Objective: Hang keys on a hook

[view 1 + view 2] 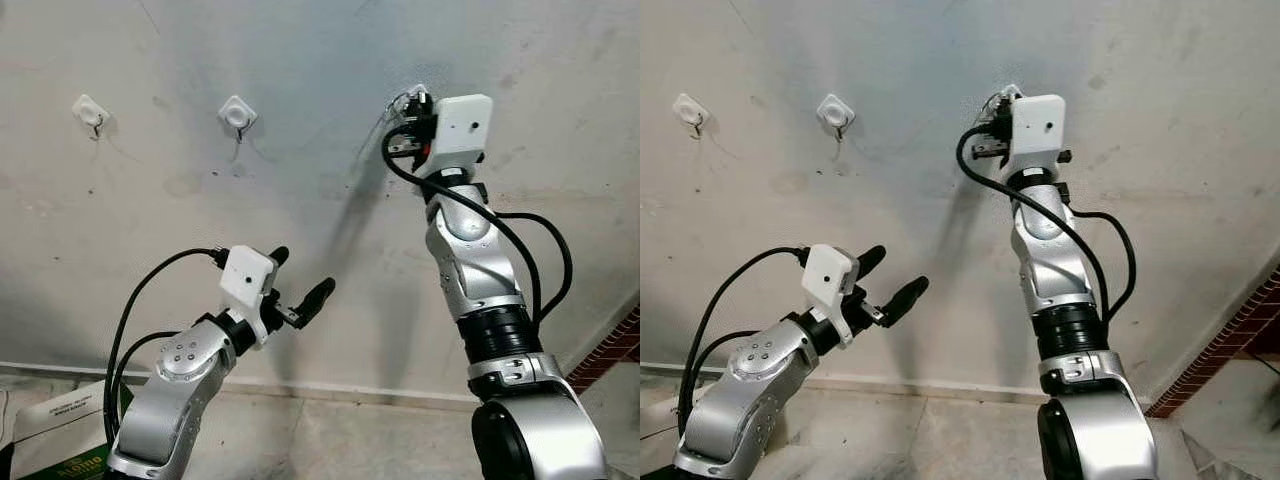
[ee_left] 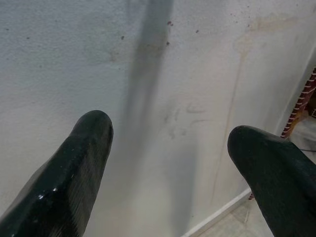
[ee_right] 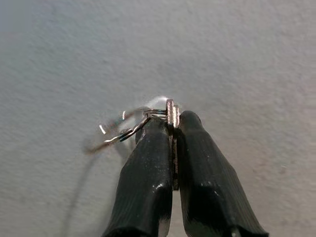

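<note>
My right arm reaches straight up, its right gripper [image 3: 170, 143] at the wall [image 1: 300, 200], fingers pinched on the keys [image 3: 172, 114], whose ring [image 3: 126, 129] is just off the plaster. Two hooks [image 1: 237, 114] sit well left; my left gripper [image 1: 298, 280] hovers low, fingers wide

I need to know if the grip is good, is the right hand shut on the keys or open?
Shut: the right hand pinches the keys between its fingers, ring sticking out beside them.
</note>
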Tool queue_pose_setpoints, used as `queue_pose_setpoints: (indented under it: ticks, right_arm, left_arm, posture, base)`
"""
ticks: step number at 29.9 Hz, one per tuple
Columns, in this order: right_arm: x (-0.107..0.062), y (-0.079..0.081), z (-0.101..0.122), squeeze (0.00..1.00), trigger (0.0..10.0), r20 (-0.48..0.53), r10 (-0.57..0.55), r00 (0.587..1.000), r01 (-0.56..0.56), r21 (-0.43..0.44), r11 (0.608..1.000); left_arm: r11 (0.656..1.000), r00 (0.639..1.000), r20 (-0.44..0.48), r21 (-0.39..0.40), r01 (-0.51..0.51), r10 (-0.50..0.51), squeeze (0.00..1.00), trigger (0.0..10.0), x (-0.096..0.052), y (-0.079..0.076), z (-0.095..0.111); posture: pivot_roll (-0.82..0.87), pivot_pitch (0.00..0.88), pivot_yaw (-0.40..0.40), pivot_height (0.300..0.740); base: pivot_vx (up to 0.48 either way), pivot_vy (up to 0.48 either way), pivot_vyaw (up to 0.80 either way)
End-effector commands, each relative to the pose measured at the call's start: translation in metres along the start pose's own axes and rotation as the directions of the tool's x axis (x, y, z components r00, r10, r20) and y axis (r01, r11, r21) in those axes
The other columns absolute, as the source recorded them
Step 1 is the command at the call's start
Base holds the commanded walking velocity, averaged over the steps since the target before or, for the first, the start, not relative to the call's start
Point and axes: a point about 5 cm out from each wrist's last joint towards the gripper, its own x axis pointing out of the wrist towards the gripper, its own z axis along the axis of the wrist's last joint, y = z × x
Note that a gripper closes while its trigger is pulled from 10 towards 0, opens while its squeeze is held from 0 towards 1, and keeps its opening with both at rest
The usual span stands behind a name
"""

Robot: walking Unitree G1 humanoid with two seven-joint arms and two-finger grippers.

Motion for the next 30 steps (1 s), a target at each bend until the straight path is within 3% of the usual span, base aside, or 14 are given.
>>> queue_pose_setpoints:
  ticks: [1, 30]
  right_arm:
    - [0.000, 0.001, 0.000, 0.00, 10.0, 0.001, 0.004, 1.000, -0.004, 0.002, 1.000]
    - [-0.012, 0.003, -0.019, 0.00, 10.0, -0.054, 0.021, 0.998, -0.022, -0.025, 0.999]
  left_arm:
    - [1.000, 1.000, -0.003, 0.022, -0.015, 0.015, 0.00, 10.0, -0.003, 0.002, 0.002]
    - [0.999, 1.000, -0.012, 0.040, -0.027, 0.027, 0.00, 10.0, -0.005, 0.006, 0.001]
  posture:
    - [0.08, 0.000, 0.064, 0.740]
    - [0.08, 0.000, 0.067, 0.740]
  base:
    - [0.000, 0.000, 0.00]
    - [0.000, 0.000, 0.00]
